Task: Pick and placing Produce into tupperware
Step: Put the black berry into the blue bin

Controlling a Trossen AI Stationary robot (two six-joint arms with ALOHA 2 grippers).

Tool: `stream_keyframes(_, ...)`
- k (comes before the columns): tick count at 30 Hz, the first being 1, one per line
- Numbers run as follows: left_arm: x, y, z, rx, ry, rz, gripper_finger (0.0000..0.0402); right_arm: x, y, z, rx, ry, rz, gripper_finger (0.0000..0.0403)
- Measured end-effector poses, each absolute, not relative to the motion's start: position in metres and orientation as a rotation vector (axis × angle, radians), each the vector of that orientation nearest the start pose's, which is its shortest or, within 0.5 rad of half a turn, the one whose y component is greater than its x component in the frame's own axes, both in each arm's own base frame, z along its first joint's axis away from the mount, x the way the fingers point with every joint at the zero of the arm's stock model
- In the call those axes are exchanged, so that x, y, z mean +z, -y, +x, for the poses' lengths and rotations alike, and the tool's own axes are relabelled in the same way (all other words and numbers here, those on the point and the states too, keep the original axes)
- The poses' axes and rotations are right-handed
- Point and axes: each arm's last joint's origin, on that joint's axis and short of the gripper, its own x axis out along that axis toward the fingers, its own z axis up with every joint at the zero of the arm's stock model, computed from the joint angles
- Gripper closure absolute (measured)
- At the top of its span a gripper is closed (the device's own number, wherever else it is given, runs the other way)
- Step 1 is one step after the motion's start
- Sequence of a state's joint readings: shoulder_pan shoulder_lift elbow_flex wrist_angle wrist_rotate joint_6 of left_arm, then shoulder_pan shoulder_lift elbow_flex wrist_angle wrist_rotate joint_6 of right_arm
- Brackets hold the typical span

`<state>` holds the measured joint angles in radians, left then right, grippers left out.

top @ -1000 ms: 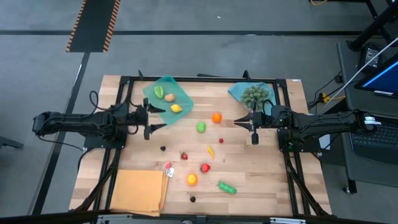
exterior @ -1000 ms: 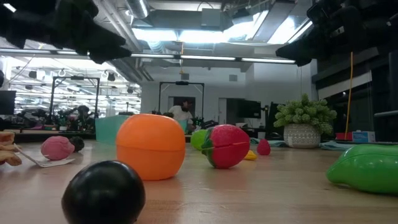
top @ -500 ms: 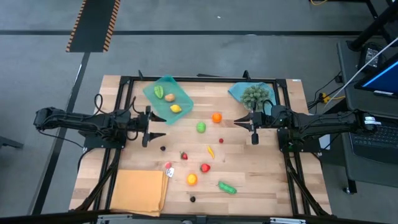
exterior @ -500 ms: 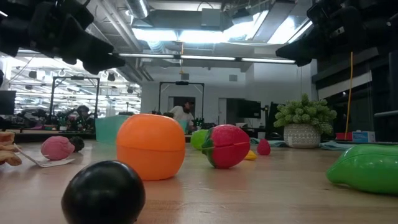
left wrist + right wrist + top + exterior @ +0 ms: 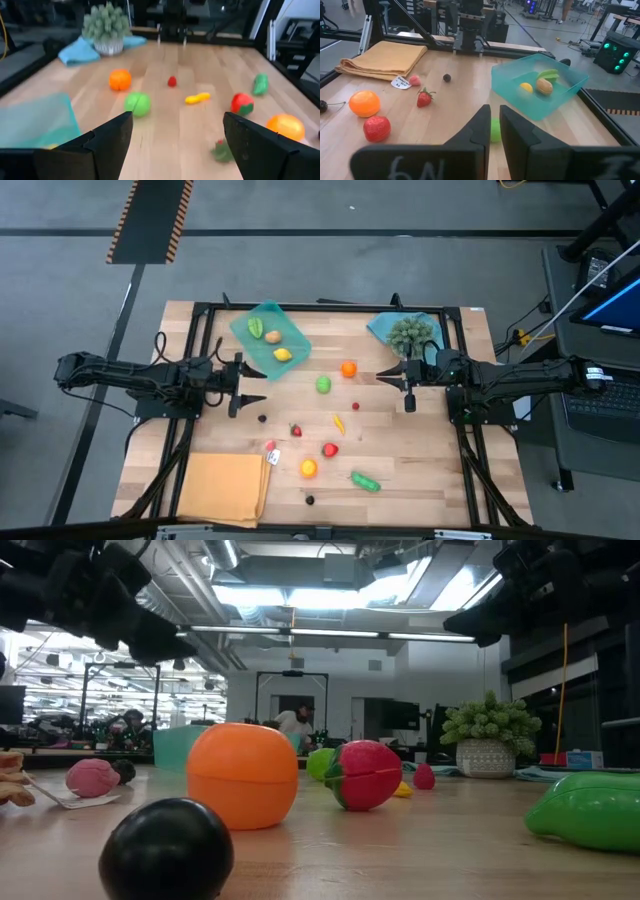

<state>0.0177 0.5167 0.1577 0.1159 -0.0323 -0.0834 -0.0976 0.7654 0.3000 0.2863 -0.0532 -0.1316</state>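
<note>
Left claw (image 5: pixel 243 385) spread wide, empty, just beside tray (image 5: pixel 271 340) corner. Right claw (image 5: pixel 400 385) pinched together, empty, near plant (image 5: pixel 411 332). Three produce pieces (image 5: pixel 283 354) in tray; rest (image 5: pixel 323 384) scattered mid-worktop (image 5: pixel 420 470). Mat (image 5: pixel 226 487) at near corner.

The tupperware (image 5: pixel 270 340), a shallow translucent teal tray with rounded corners, lies turned at an angle on the table's far left part and holds three pieces: a green one (image 5: pixel 256 328), a tan-brown one (image 5: pixel 272 337) and a yellow one (image 5: pixel 284 355). The remaining produce is scattered loose on the bare wood: an orange (image 5: pixel 348 368) and a green ball (image 5: pixel 323 384) nearest the tray, then a small yellow banana-like piece (image 5: pixel 339 423), a strawberry (image 5: pixel 296 430), a red fruit (image 5: pixel 329 449), an orange-yellow fruit (image 5: pixel 308 468), a green cucumber-like piece (image 5: pixel 365 481) and two dark berries (image 5: pixel 262 418) (image 5: pixel 309 500).
</note>
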Motion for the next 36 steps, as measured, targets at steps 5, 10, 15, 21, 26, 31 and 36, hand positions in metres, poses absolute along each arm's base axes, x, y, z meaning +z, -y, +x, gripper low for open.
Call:
stream_keyframes(5, 0.171, -0.003, 0.132, 0.077, -0.343, -0.157, 0.0099, 0.213, 0.015, 0.170, -0.036, -0.180, -0.072, 0.0360)
stream_keyframes(10, 0.161, -0.001, 0.128, 0.076, -0.456, -0.191, 0.0099, 0.213, 0.015, 0.170, -0.037, -0.180, -0.068, 0.0360)
stream_keyframes(15, 0.156, 0.005, 0.127, 0.045, -0.513, -0.208, 0.0105, 0.213, 0.015, 0.170, -0.036, -0.180, -0.069, 0.0360)
stream_keyframes(21, 0.148, 0.012, 0.130, 0.073, -0.576, -0.181, 0.0127, 0.213, 0.015, 0.170, -0.037, -0.180, -0.070, 0.0360)
stream_keyframes(26, 0.143, 0.018, 0.135, 0.069, -0.615, -0.193, 0.0138, 0.213, 0.015, 0.170, -0.037, -0.181, -0.071, 0.0360)
stream_keyframes(31, 0.133, 0.025, 0.137, 0.063, -0.693, -0.232, 0.0139, 0.213, 0.015, 0.170, -0.037, -0.181, -0.070, 0.0360)
stream_keyframes(36, 0.128, 0.035, 0.140, 0.017, -0.723, -0.219, 0.0139, 0.213, 0.015, 0.170, -0.037, -0.181, -0.070, 0.0360)
